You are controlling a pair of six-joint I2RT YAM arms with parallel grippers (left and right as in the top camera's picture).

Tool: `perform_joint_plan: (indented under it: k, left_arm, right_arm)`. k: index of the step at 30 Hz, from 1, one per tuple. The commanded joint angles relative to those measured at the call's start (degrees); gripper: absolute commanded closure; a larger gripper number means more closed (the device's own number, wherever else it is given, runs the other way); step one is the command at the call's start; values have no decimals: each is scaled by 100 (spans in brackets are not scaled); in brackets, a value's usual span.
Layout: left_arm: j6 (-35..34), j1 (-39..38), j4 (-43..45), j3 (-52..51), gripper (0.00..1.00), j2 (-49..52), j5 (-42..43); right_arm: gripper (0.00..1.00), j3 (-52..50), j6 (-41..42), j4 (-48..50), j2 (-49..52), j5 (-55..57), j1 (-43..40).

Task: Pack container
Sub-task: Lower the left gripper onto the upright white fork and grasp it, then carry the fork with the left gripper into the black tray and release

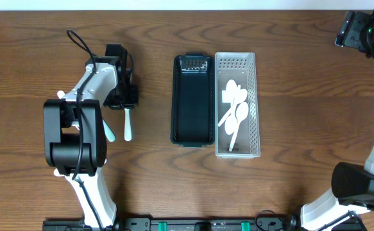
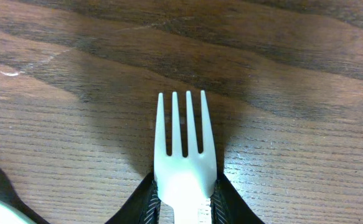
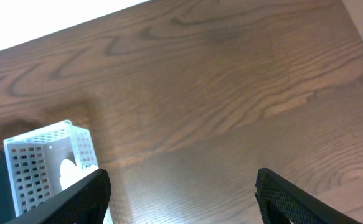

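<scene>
My left gripper is shut on a white plastic fork at the left of the table; the fork's handle sticks out toward the front, and its tines point away in the left wrist view. A black container stands empty at the table's middle. Next to it on the right a white perforated basket holds several white spoons. My right gripper is open and empty, raised at the far right corner, apart from everything.
A second white utensil lies on the table beside the left arm's base. The white basket's corner shows in the right wrist view at the lower left.
</scene>
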Motion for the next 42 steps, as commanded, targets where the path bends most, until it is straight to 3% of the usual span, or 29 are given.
perform_joint_plan:
  k: [1, 8, 13, 19, 27, 36, 38, 42]
  left_arm:
    - [-33, 7, -138, 94, 81, -68, -173]
    - [-31, -398, -785, 730, 81, -953, -173]
    - [-101, -1220, -1309, 1574, 81, -1755, -173]
    - [-918, -2356, -855, 2087, 81, -2055, -173]
    - [-1687, -2983, -444, 2087, 81, -1191, -173]
    - [-1705, -2968, -549, 2081, 81, 103, -170]
    - [-1705, -2968, -551, 2079, 69, 271, -170]
    - [-1698, -2966, -549, 2079, 55, 417, -173]
  right_arm:
    - [23, 59, -81, -15, 15, 15, -33]
    - [23, 59, -81, 15, 15, 15, -33]
    - [23, 57, -81, 28, 15, 15, -33]
    - [23, 57, -85, 22, 15, 13, -33]
    - [23, 57, -149, -153, 15, 13, -33]
    - [22, 57, -149, -243, 15, 15, -33]
    - [22, 57, -149, -240, 15, 13, -33]
    - [22, 57, -149, -247, 15, 15, -33]
